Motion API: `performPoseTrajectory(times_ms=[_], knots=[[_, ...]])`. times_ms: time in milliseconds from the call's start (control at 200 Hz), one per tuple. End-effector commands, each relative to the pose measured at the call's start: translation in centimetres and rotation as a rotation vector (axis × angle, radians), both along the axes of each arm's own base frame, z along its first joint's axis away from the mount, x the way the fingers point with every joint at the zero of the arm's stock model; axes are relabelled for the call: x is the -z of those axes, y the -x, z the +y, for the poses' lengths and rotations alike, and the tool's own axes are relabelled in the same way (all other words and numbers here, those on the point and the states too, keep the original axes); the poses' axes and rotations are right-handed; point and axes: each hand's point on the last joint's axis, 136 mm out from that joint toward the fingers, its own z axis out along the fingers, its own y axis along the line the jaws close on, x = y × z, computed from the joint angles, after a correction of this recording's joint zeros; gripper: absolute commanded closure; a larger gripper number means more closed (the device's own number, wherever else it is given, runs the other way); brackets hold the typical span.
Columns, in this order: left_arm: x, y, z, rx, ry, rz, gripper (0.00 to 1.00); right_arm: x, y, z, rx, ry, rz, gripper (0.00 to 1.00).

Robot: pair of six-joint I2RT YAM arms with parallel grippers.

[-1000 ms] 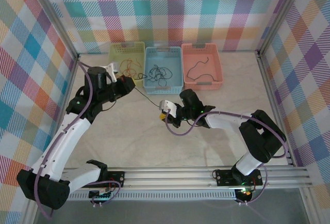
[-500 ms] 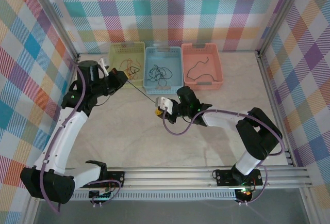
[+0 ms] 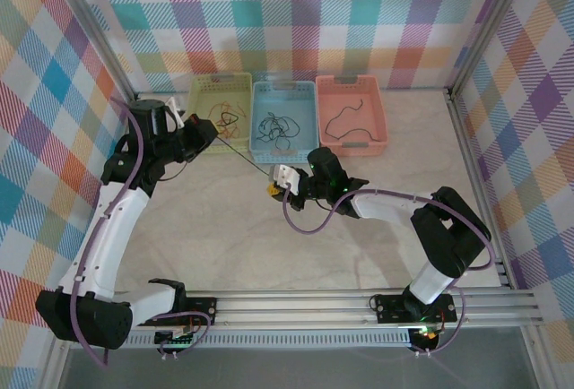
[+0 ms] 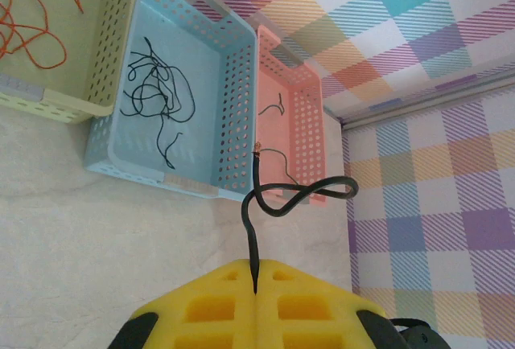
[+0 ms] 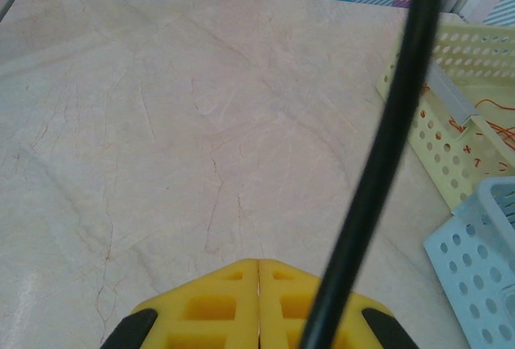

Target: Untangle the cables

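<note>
Cables [image 4: 151,92] lie tangled in the blue basket [image 4: 233,100], and one black cable [image 4: 250,240] runs from the left hand [image 4: 256,275], clamped tight on it left of that basket, to the right hand [image 5: 257,275] before it, whose pads meet, its hold on the cable unclear.

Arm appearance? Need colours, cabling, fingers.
Left arm and right arm: white links, black joint housings, and a lilac cable looped along each. The fingers are yellow moulded blocks with square recesses.
</note>
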Motion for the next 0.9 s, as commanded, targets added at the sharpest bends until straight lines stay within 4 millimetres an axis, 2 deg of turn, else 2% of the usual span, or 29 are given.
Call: performPoseTrajectory(times_ms=[0,65,135,230,335,415,530,675,800,895], knots=[[-7.9,-3.4,2.7,-0.108,0.039,-0.301,1.0,5.3,1.0,-2.4,0.069,0.14,0.136,0.65],[-8.0,-4.3,2.4,-0.102,0.055,-0.305,1.0,5.0,-0.7,-2.9,0.176,0.135,0.103,0.41],[-8.5,-5.2,2.3,-0.098,0.059,-0.31,1.0,5.3,-2.3,-3.7,0.269,0.151,0.07,0.32],[-9.4,-6.6,2.1,-0.099,0.065,-0.322,1.0,5.4,-4.1,-4.8,0.38,0.173,0.037,0.29],[-9.7,-8.2,1.2,-0.067,0.089,-0.313,1.0,4.5,-5.0,-5.7,0.44,0.151,-0.01,0.28],[-9.3,-9.5,0.2,-0.047,0.089,-0.306,1.0,3.6,-5.4,-6.4,0.468,0.109,-0.003,0.29],[-8.1,-12.0,-1.6,-0.014,0.094,-0.29,1.0,3.3,-5.5,-6.9,0.473,0.089,0.028,0.3],[-5.4,-15.3,-4.6,0.03,0.076,-0.255,1.0,3.3,-5.3,-6.7,0.456,0.087,0.036,0.3],[-1.1,-18.0,-7.4,0.065,0.03,-0.191,1.0,3.2,-5.1,-6.7,0.45,0.08,0.034,0.3],[2.8,-19.0,-9.9,0.119,0.003,-0.129,1.0,3.0,-5.1,-6.7,0.448,0.076,0.03,0.31]])
